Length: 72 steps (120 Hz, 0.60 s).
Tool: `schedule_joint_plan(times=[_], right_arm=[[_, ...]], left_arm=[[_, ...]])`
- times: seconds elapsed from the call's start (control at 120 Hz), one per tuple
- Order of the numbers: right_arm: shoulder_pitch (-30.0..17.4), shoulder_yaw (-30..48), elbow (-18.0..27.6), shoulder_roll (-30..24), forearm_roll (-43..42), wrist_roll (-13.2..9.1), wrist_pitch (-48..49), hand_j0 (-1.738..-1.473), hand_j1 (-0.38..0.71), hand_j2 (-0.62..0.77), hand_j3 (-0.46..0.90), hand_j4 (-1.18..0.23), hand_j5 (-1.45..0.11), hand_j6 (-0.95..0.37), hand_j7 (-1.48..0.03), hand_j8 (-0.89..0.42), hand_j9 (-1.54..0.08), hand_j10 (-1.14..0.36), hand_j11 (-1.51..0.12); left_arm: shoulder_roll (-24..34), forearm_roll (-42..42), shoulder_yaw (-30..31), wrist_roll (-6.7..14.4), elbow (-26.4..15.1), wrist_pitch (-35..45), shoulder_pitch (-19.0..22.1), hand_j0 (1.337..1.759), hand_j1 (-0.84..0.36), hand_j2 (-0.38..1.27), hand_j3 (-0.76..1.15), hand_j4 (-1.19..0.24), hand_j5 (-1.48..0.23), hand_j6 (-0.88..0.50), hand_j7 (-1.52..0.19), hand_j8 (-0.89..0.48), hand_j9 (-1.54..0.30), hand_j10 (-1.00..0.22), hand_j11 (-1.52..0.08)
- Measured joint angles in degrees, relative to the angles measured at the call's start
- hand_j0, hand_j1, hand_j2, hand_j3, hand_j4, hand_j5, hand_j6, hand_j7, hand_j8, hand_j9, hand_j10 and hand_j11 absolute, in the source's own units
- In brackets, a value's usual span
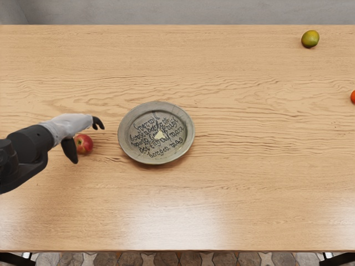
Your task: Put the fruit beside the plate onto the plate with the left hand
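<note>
A small red apple [84, 144] lies on the wooden table just left of a grey round plate [156, 132] with dark lettering on it. My left hand [77, 133] comes in from the left edge and hovers over the apple's left side. Its fingers are spread, with one dark fingertip [98, 123] pointing toward the plate and the thumb hanging down in front of the apple. The hand holds nothing. The plate carries no fruit. The right arm does not show.
A yellow-green fruit [310, 39] sits at the far right back of the table. An orange-red fruit [353, 97] is cut off by the right edge. The table's front edge runs along the bottom.
</note>
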Motion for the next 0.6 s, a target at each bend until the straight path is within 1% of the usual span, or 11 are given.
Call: schedule_joint_plan(times=[0.225,0.325,0.6], right_arm=[[-0.1,0.0,0.0,0.0,0.0,0.0,0.0,-1.658,-0.35,0.00,0.00,0.00,0.00,0.00,0.00,0.00,0.00,0.00,0.00],[-0.1,0.0,0.0,0.0,0.0,0.0,0.0,-1.658,-0.35,0.00,0.00,0.00,0.00,0.00,0.00,0.00,0.00,0.00,0.00],[-0.1,0.0,0.0,0.0,0.0,0.0,0.0,-1.658,-0.35,0.00,0.00,0.00,0.00,0.00,0.00,0.00,0.00,0.00,0.00]], left_arm=[[-0.5,2.5,1.1,0.0,1.8,2.4,0.7,1.658,-0.03,0.07,0.00,-0.32,-0.41,-0.32,-0.41,-0.32,-0.41,-0.32,-0.41],[-2.6,3.7,2.2,0.0,3.2,3.7,0.8,1.658,-0.03,0.07,0.00,-0.32,-0.42,-0.33,-0.41,-0.32,-0.41,-0.32,-0.41],[-2.8,5.3,5.8,0.0,5.8,6.8,0.6,1.658,-0.03,0.07,0.00,-0.33,-0.42,-0.33,-0.42,-0.33,-0.42,-0.33,-0.42]])
